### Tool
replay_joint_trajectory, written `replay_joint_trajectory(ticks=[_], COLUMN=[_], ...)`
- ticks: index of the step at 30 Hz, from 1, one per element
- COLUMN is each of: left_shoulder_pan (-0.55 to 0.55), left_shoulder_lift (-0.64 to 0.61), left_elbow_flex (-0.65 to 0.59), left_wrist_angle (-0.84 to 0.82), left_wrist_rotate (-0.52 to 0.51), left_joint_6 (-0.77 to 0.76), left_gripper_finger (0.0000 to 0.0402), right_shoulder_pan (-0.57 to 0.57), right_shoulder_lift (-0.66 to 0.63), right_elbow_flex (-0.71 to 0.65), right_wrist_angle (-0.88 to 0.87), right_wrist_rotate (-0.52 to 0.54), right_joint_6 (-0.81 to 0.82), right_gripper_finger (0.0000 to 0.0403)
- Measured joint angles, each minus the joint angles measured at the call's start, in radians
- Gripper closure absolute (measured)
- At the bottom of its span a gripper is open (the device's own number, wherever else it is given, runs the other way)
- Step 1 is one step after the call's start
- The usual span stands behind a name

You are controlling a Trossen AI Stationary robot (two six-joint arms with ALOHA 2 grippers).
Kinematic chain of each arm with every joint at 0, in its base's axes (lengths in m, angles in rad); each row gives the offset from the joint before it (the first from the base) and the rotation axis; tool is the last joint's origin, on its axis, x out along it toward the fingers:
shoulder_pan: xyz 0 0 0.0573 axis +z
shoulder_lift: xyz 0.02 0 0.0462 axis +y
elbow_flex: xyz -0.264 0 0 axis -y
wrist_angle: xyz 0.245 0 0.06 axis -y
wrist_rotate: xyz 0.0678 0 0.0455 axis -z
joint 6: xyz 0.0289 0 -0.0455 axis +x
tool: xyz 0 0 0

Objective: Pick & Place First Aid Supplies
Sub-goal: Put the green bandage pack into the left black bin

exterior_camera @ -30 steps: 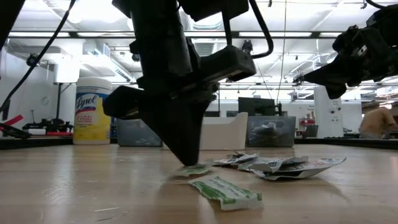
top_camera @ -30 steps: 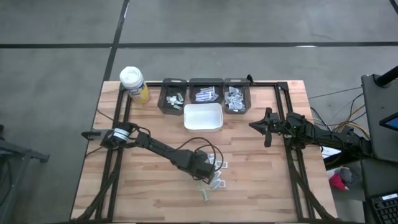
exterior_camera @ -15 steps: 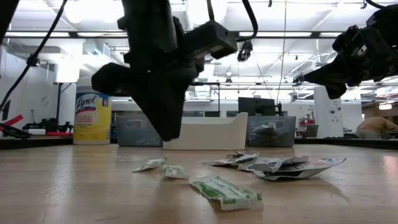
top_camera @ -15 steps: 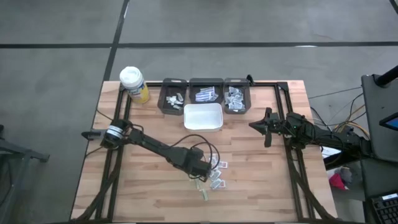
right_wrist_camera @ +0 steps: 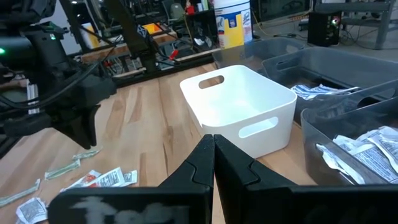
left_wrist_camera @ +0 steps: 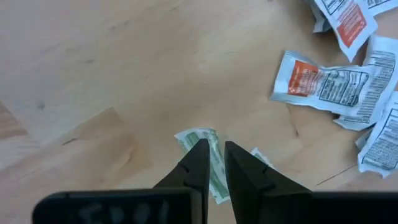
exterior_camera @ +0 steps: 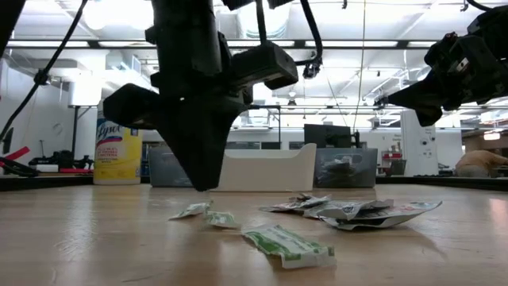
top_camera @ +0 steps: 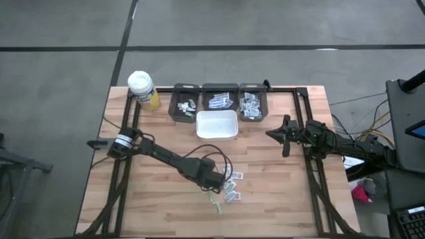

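Wood table (top_camera: 279,199) matt; paper packets (left_wrist_camera: 323,81) crinkled; plastic bin (right_wrist_camera: 239,109) smooth.

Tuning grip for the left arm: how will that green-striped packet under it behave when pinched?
Green-striped packet lies flat on the table, so probably thin, light and floppy. Its slightly lifted edges suggest it may slide or crumple rather than lift cleanly between the left gripper fingers.

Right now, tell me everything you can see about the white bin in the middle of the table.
The white bin is a rectangular tub of smooth plastic by its look, with rounded corners and an oval handle slot in each end wall. It stands upright on the wooden table, just in front of the three dark bins, and looks empty. Neither gripper touches it.
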Motion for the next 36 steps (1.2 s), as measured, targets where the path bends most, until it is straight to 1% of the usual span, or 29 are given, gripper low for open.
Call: replay_joint_trajectory(ticks=[7, 12, 20, 23, 27, 31, 36], left_shoulder_pan=[0.0, 0.0, 0.0, 0.0, -0.001, 0.0, -0.005], left_shoulder_lift=[0.017, 0.023, 0.036, 0.023, -0.002, -0.006, -0.012], left_elbow_flex=[-0.04, -0.082, -0.144, -0.145, -0.121, -0.078, -0.018], left_wrist_angle=[0.101, 0.121, 0.149, 0.148, 0.132, 0.078, 0.001], left_wrist_rotate=[0.014, 0.065, 0.077, 0.067, 0.027, -0.031, -0.052], left_joint_6=[-0.025, -0.051, -0.05, -0.043, -0.043, -0.033, -0.033], left_gripper_finger=[0.0358, 0.0358, 0.0358, 0.0358, 0.0358, 0.0358, 0.0358], right_shoulder_pan=[0.0, 0.0, 0.0, 0.0, 0.0, 0.0, 0.0], right_shoulder_lift=[0.001, 0.0, 0.0, 0.0, 0.0, 0.0, 0.0], right_elbow_flex=[0.0, 0.0, 0.0, 0.0, 0.0, 0.0, 0.0], right_wrist_angle=[0.0, 0.0, 0.0, 0.0, 0.0, 0.0, 0.0], right_wrist_rotate=[0.0, 0.0, 0.0, 0.0, 0.0, 0.0, 0.0], right_joint_6=[-0.015, -0.015, -0.015, -0.015, -0.015, -0.016, -0.016], right_gripper_finger=[0.0394, 0.0394, 0.0394, 0.0394, 0.0394, 0.0394, 0.0394])
